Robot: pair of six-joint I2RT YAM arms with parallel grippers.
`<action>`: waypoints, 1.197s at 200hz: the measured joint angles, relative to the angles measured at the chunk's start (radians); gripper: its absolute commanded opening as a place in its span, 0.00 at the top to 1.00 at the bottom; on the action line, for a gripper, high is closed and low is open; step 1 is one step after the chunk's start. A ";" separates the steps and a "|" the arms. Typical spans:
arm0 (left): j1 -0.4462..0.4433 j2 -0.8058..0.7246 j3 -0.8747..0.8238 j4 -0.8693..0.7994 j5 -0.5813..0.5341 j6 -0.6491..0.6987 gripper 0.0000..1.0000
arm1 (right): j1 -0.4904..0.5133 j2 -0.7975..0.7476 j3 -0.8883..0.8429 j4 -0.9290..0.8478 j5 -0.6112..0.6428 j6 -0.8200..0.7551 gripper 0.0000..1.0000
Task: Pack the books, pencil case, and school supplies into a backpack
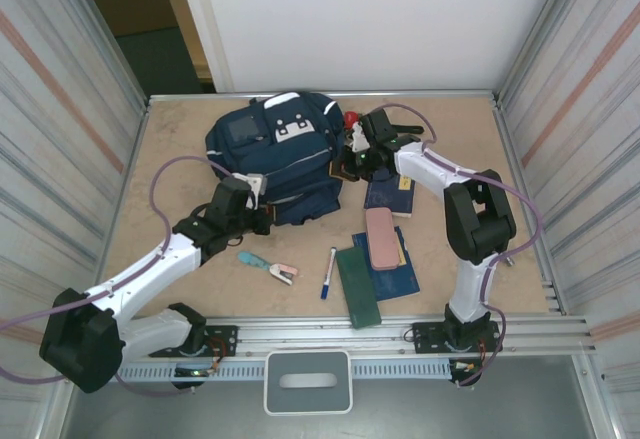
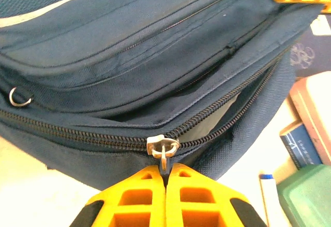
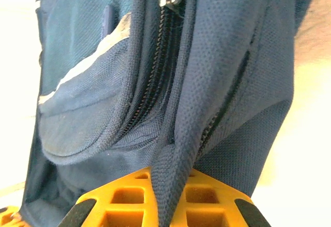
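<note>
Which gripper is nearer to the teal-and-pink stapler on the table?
Left. The left gripper, shut on the backpack zipper pull, sits just behind the stapler; the right gripper clamps the backpack fabric farther back and right.

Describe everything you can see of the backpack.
The backpack is navy woven fabric with white patches and pale stripes, lying on the table toward its far side. Its main zipper is partly open. The left end effector pinches the zipper pull; the right end effector clamps a fabric edge.
</note>
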 measured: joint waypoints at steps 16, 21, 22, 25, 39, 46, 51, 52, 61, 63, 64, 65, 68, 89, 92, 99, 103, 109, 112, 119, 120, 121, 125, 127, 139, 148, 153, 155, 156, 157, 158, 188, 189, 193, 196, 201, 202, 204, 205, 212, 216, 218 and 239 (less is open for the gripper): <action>0.000 0.000 -0.006 0.008 0.038 0.001 1.00 | 0.016 0.000 0.000 -0.003 0.025 -0.001 1.00; 0.000 0.000 -0.007 0.009 0.047 0.001 1.00 | 0.022 0.000 0.000 -0.003 0.033 -0.001 1.00; 0.000 0.000 -0.007 0.009 0.050 0.001 1.00 | 0.023 0.000 0.000 -0.003 0.034 -0.002 1.00; 0.000 0.000 -0.007 0.009 0.056 0.002 1.00 | 0.027 0.000 0.000 -0.003 0.040 -0.002 1.00; 0.000 -0.001 -0.007 0.008 0.071 0.005 1.00 | 0.043 0.000 0.000 -0.008 0.065 -0.003 1.00; 0.000 -0.002 -0.006 0.005 0.072 0.008 1.00 | 0.049 0.000 0.000 -0.013 0.080 -0.008 1.00; -0.002 -0.004 -0.006 0.002 0.075 0.010 1.00 | 0.052 0.000 0.000 -0.018 0.091 -0.013 1.00; -0.002 -0.005 -0.006 0.001 0.075 0.010 1.00 | 0.053 0.000 0.000 -0.019 0.093 -0.015 1.00; -0.004 -0.010 -0.006 -0.003 0.079 0.014 1.00 | 0.055 0.000 0.000 -0.027 0.110 -0.028 1.00; -0.004 -0.013 -0.006 -0.004 0.080 0.015 1.00 | 0.055 0.000 -0.001 -0.029 0.113 -0.029 1.00; -0.004 -0.013 -0.006 -0.004 0.080 0.016 1.00 | 0.055 0.000 -0.001 -0.030 0.114 -0.030 1.00; -0.005 -0.014 -0.007 -0.005 0.081 0.016 1.00 | 0.055 0.000 -0.001 -0.031 0.116 -0.031 1.00; -0.005 -0.018 -0.007 -0.005 0.084 0.016 1.00 | 0.058 0.000 -0.002 -0.032 0.121 -0.036 1.00; 0.020 -0.054 -0.013 0.004 0.133 0.008 1.00 | 0.067 -0.002 -0.011 -0.038 0.145 -0.060 1.00; 0.029 -0.063 -0.017 0.008 0.146 0.004 1.00 | 0.070 -0.004 -0.012 -0.038 0.149 -0.063 1.00; 0.045 -0.078 -0.026 0.020 0.170 -0.007 1.00 | 0.078 -0.005 -0.014 -0.039 0.158 -0.072 1.00; 0.054 -0.086 -0.032 0.027 0.182 -0.015 1.00 | 0.084 -0.006 -0.016 -0.038 0.163 -0.076 1.00; 0.066 -0.096 -0.039 0.033 0.197 -0.027 1.00 | 0.091 -0.007 -0.018 -0.037 0.172 -0.081 1.00; 0.071 -0.100 -0.042 0.034 0.204 -0.034 1.00 | 0.097 -0.008 -0.020 -0.035 0.178 -0.082 1.00; 0.079 -0.103 -0.044 0.032 0.213 -0.045 1.00 | 0.106 -0.010 -0.025 -0.031 0.190 -0.082 1.00; 0.080 -0.103 -0.044 0.032 0.214 -0.046 1.00 | 0.107 -0.010 -0.026 -0.029 0.191 -0.082 1.00; 0.080 -0.103 -0.044 0.032 0.214 -0.047 1.00 | 0.108 -0.010 -0.026 -0.029 0.192 -0.082 1.00; 0.081 -0.103 -0.044 0.032 0.217 -0.053 1.00 | 0.114 -0.012 -0.032 -0.025 0.201 -0.082 1.00; 0.082 -0.102 -0.044 0.032 0.218 -0.057 1.00 | 0.117 -0.014 -0.035 -0.021 0.205 -0.083 1.00; 0.082 -0.099 -0.044 0.031 0.218 -0.067 1.00 | 0.128 -0.018 -0.051 -0.008 0.219 -0.084 1.00; 0.081 -0.092 -0.044 0.030 0.217 -0.074 1.00 | 0.133 -0.019 -0.062 0.004 0.226 -0.083 1.00; 0.081 -0.086 -0.044 0.030 0.217 -0.077 1.00 | 0.135 -0.019 -0.066 0.011 0.228 -0.081 1.00; 0.081 -0.084 -0.044 0.030 0.217 -0.080 1.00 | 0.137 -0.019 -0.069 0.016 0.229 -0.080 1.00; 0.081 -0.082 -0.044 0.030 0.217 -0.081 1.00 | 0.137 -0.019 -0.070 0.017 0.229 -0.080 1.00; 0.081 -0.081 -0.044 0.030 0.217 -0.082 1.00 | 0.137 -0.019 -0.072 0.021 0.230 -0.080 1.00; 0.081 -0.080 -0.043 0.030 0.217 -0.082 1.00 | 0.137 -0.019 -0.072 0.022 0.230 -0.080 1.00; 0.072 -0.039 -0.044 0.040 0.215 -0.089 1.00 | 0.143 -0.019 -0.103 0.074 0.216 -0.057 1.00; 0.072 -0.038 -0.044 0.041 0.215 -0.089 1.00 | 0.143 -0.019 -0.104 0.077 0.214 -0.054 1.00; 0.069 -0.033 -0.044 0.045 0.216 -0.089 1.00 | 0.144 -0.019 -0.107 0.082 0.212 -0.051 1.00; 0.066 -0.029 -0.044 0.048 0.216 -0.089 1.00 | 0.143 -0.019 -0.110 0.089 0.209 -0.050 1.00; 0.061 -0.024 -0.044 0.052 0.217 -0.088 1.00 | 0.143 -0.019 -0.115 0.099 0.207 -0.045 1.00; 0.060 -0.023 -0.044 0.053 0.216 -0.087 1.00 | 0.143 -0.019 -0.117 0.101 0.206 -0.043 1.00; 0.057 -0.022 -0.044 0.055 0.216 -0.087 1.00 | 0.143 -0.019 -0.119 0.106 0.206 -0.043 1.00; 0.056 -0.021 -0.043 0.056 0.216 -0.087 1.00 | 0.143 -0.019 -0.121 0.108 0.205 -0.043 1.00; 0.047 -0.016 -0.044 0.059 0.214 -0.084 1.00 | 0.143 -0.019 -0.129 0.121 0.201 -0.033 1.00; 0.041 -0.015 -0.044 0.060 0.213 -0.081 1.00 | 0.143 -0.019 -0.136 0.131 0.196 -0.026 1.00; 0.038 -0.014 -0.044 0.060 0.212 -0.080 1.00 | 0.143 -0.019 -0.138 0.135 0.194 -0.024 1.00; 0.023 -0.010 -0.044 0.064 0.207 -0.076 1.00 | 0.143 -0.019 -0.159 0.172 0.168 -0.005 1.00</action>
